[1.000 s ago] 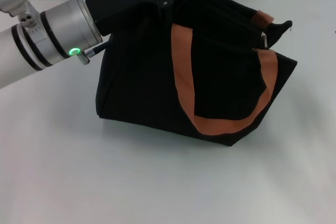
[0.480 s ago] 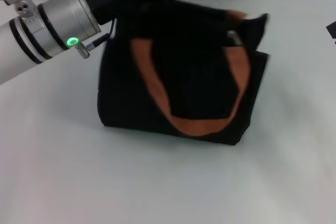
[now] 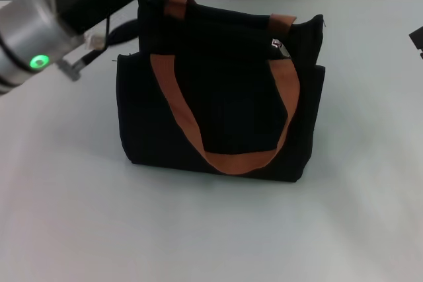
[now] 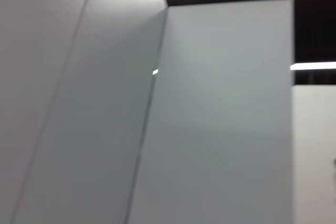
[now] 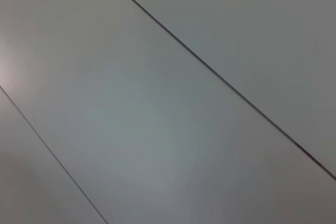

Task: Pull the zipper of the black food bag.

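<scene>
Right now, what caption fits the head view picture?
Left arm above the upright black food bag, its zipper near the right end.

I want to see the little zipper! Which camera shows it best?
The head view: the zipper glints silver at the top right of the black food bag, near a strap end. Both wrist views show only pale panels, no zipper or bag.

The black food bag (image 3: 221,107) stands upright on the white table (image 3: 198,229), boxy, an orange-brown strap handle looping down its front face. The zipper (image 3: 277,44), a small silver slider, sits at the bag's top edge near its right end.
</scene>
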`<action>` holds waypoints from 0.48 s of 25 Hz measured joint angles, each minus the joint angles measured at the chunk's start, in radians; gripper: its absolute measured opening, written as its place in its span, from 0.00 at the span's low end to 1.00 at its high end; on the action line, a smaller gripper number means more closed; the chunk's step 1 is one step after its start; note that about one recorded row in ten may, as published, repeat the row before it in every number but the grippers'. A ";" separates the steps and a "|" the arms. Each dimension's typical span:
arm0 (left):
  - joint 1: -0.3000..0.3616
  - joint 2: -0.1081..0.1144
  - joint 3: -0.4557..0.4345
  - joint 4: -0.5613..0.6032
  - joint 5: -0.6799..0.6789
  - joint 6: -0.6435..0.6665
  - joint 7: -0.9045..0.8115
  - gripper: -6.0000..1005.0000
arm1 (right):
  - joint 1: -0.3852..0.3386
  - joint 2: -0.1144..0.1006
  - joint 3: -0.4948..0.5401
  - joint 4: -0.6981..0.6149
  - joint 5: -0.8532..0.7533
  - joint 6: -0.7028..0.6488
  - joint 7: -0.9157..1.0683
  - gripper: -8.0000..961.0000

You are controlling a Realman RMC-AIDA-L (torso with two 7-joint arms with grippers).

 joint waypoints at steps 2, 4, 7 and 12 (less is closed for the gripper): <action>0.010 0.001 0.002 0.003 0.000 0.030 -0.001 0.78 | 0.000 0.000 0.000 0.000 -0.001 -0.001 -0.007 0.70; 0.050 0.004 0.010 0.006 0.023 0.098 0.003 0.78 | -0.008 -0.001 0.000 -0.001 -0.001 -0.016 -0.011 0.70; 0.134 0.016 0.003 0.036 0.098 0.200 0.034 0.78 | -0.014 -0.002 0.001 -0.004 -0.001 -0.044 -0.017 0.70; 0.297 0.035 0.014 0.131 0.201 0.301 0.187 0.78 | -0.029 -0.004 -0.009 -0.019 -0.012 -0.181 -0.085 0.70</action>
